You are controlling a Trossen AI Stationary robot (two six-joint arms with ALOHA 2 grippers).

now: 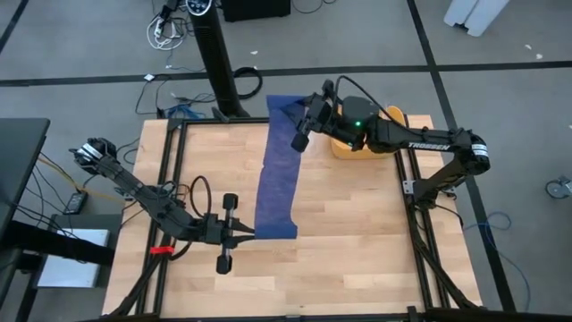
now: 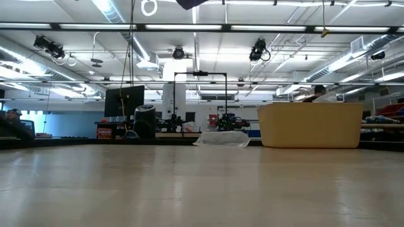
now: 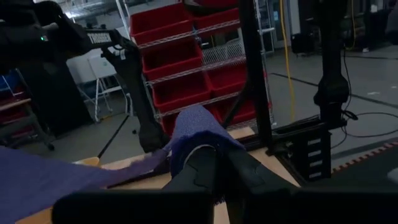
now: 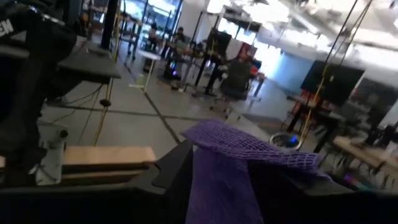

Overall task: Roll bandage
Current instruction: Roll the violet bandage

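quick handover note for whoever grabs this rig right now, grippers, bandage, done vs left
Left gripper: shut on the near end of the bandage, at the table's near-left side.
Right gripper: at the bandage's far end, cloth between its fingers; whether it grips or has let go cannot be told.
Bandage: stretched in the air above the table as one long strip from the far edge toward the near side, far end folded up at the right gripper.
Yellow tub: far right, under the right arm.
Done: strip is stretched out with both ends taken up.
Left: the rest of the rolling; a roll has begun at the left gripper.
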